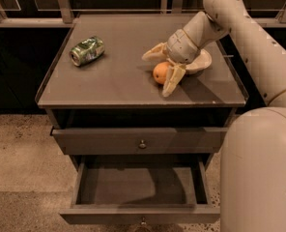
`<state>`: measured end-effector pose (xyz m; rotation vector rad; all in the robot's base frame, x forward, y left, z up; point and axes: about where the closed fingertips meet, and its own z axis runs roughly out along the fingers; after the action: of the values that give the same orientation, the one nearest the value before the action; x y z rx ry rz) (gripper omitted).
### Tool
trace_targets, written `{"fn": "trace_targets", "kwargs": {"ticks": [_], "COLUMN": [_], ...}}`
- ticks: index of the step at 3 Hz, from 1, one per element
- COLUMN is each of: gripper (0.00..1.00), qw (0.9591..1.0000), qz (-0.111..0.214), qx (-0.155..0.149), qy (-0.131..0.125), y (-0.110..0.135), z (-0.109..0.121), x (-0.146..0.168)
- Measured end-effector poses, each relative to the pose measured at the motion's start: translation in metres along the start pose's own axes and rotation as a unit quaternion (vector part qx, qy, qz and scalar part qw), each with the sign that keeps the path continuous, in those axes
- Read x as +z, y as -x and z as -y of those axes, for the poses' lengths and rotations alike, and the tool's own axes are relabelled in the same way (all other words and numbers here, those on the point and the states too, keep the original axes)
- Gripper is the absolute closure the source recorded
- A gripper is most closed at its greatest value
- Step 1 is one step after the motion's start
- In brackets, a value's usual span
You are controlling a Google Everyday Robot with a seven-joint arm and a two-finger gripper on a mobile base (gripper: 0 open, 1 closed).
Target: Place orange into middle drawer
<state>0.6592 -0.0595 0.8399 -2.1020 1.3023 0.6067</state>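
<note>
Nearest, at 6 o'clock: drawer (138,185) pulled out, tray open from above, no fruit in it. Just beyond, a shut drawer front (140,140). On the top (109,88), toward 1 o'clock: orange (159,71) sitting between the spread claws of the gripper (156,75), one behind it, one in front, not yet pinching. Contact: cannot tell. Looks like the grasp step. Next calls for closing squarely on the fruit, lifting clear, then carrying it down toward 6 o'clock over the tray. Arm (239,28) reaching in from 2 o'clock, wrist bent down and pointing toward 8 o'clock. Behind the wrist, a bowl (203,62); farther, at 10 o'clock, a crushed can (87,50).
</note>
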Motion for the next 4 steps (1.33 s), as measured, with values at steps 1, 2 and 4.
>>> {"fn": "trace_targets", "kwargs": {"ticks": [1, 2, 4], "gripper": [0.43, 0.64, 1.00], "qw": [1.0000, 1.0000, 1.0000], "qz": [0.000, 0.000, 0.000], "qx": [0.000, 0.000, 0.000], "qy": [0.000, 0.000, 0.000], "y": [0.0000, 0.0000, 0.0000], "z": [0.0000, 0.0000, 0.0000], "x": [0.0000, 0.0000, 0.0000]}}
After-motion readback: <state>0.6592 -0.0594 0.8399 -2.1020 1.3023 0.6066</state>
